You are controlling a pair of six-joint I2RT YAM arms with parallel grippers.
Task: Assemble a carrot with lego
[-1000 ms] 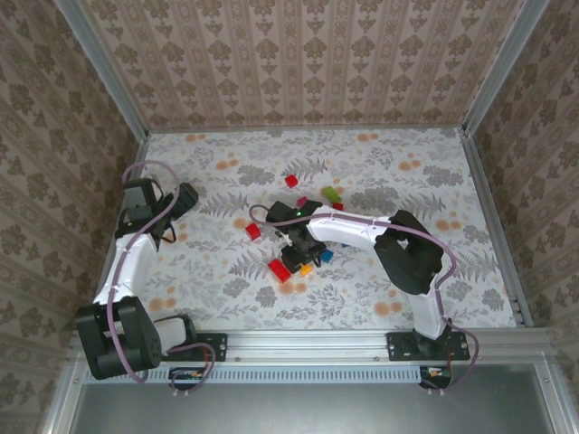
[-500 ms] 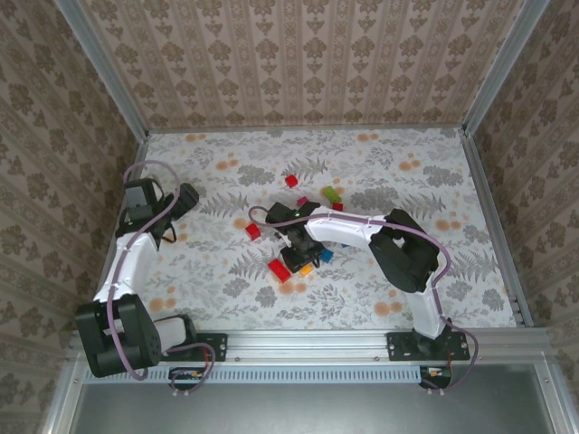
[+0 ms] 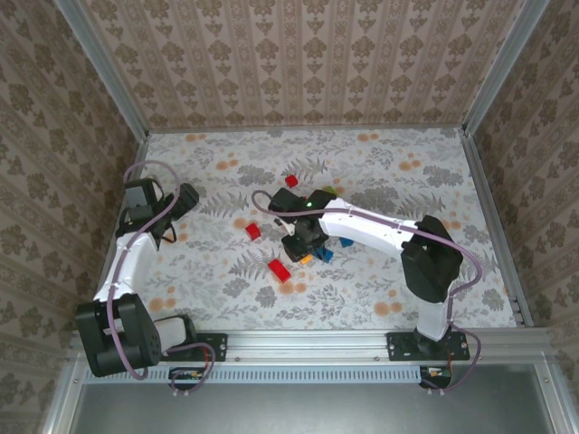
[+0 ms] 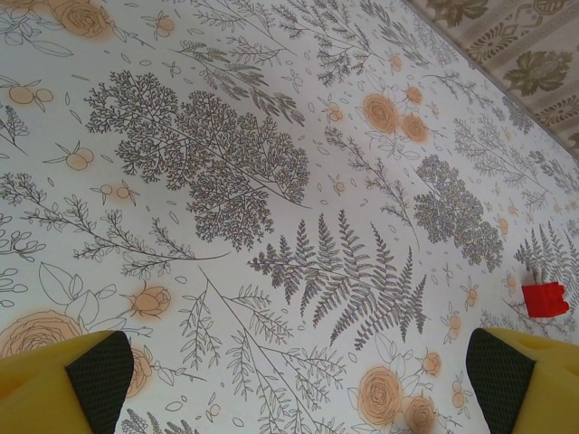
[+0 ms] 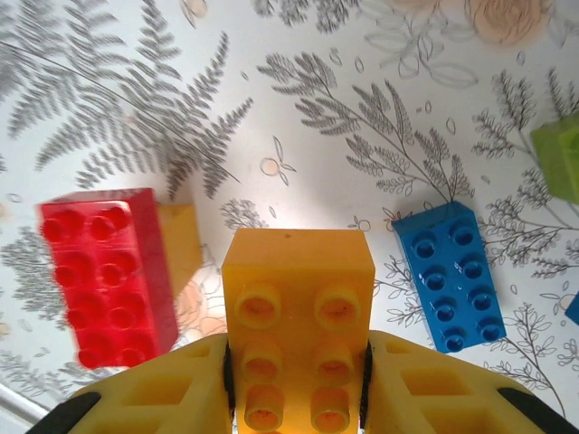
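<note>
Right wrist view: right gripper (image 5: 297,362) pinches orange brick (image 5: 297,271), right arm (image 3: 380,231) raised since earlier; left gripper (image 4: 298,375) wide open, empty.

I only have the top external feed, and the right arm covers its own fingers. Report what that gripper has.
Observer: The right gripper is shut on an orange brick, studs facing the wrist camera.
Operator: Give me its neighbours.
Observer: In the right wrist view a red brick lies on another orange brick left of it, a blue brick right; neither touches it.
Operator: Now the left arm.
Observer: The left gripper is open and empty; a small red brick sits at the left wrist view's right edge.
</note>
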